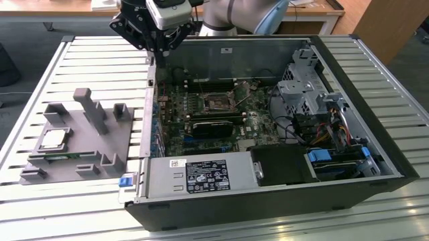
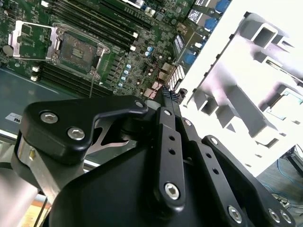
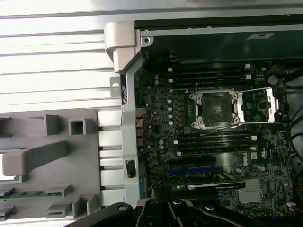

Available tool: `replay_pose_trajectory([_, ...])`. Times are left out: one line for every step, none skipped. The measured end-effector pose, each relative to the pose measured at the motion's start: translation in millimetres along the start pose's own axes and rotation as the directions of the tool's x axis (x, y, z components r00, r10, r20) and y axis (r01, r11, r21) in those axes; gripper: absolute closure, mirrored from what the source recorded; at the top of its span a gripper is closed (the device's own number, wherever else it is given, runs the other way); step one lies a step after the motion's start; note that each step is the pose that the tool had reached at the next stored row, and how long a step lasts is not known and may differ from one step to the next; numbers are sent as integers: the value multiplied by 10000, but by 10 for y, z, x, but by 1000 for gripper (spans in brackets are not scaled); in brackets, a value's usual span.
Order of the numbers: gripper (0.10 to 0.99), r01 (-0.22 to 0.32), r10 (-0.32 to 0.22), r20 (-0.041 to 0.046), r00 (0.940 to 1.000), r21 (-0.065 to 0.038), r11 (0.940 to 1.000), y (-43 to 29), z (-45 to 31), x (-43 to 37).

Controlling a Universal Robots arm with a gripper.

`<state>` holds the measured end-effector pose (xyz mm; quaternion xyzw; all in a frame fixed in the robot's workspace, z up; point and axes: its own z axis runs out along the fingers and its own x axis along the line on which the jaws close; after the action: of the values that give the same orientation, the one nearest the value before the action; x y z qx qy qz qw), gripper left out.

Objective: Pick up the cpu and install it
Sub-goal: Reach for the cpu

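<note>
Pick step not really started yet, by the look of it. The gripper (image 1: 161, 53) is hung high over the side wall of the open pc case (image 1: 268, 208). Its jaws seem to be pinched right together, with nothing held between them.

The cpu (image 1: 54, 139) is sat well apart from the jaws, lower down and off toward the exterior view's left. It's laid flat in a pocket of the grey holder tray (image 1: 124, 140) outside the case. The socket (image 3: 215, 109) is found to the other side of the jaws, down inside the case, with its metal frame flipped open and nothing seated in it.

For a clean pick, the jaws would probably need to be opened wider than the chip and brought down square over it. That way it'd be gripped by two opposite edges and kept level. The tall post (image 1: 90, 108) near the cpu should be given room, imo.
</note>
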<state>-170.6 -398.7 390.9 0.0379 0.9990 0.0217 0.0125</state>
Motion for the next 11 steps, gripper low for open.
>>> replay_pose_trajectory([980,0,0,-1,10000,0,10000,-1,1,7])
replay_pose_trajectory([980,0,0,-2,10000,1,10000,-1,1,15])
replay_pose_trajectory([980,0,0,-2,10000,0,10000,-2,1,22])
replay_pose_trajectory([980,0,0,-3,10000,1,10000,-2,1,30])
replay_pose_trajectory([980,0,0,-4,10000,1,10000,-2,2,37])
replay_pose_trajectory([980,0,0,-5,10000,1,10000,-3,2,45])
replay_pose_trajectory([980,0,0,-5,10000,1,10000,-4,2,52])
replay_pose_trajectory([980,0,0,-6,10000,1,10000,-4,3,60])
replay_pose_trajectory([980,0,0,-7,10000,1,10000,-5,3,67])
replay_pose_trajectory([980,0,0,-7,10000,1,10000,-5,4,74])
replay_pose_trajectory([980,1,-1,-8,10000,0,10000,-6,4,81])
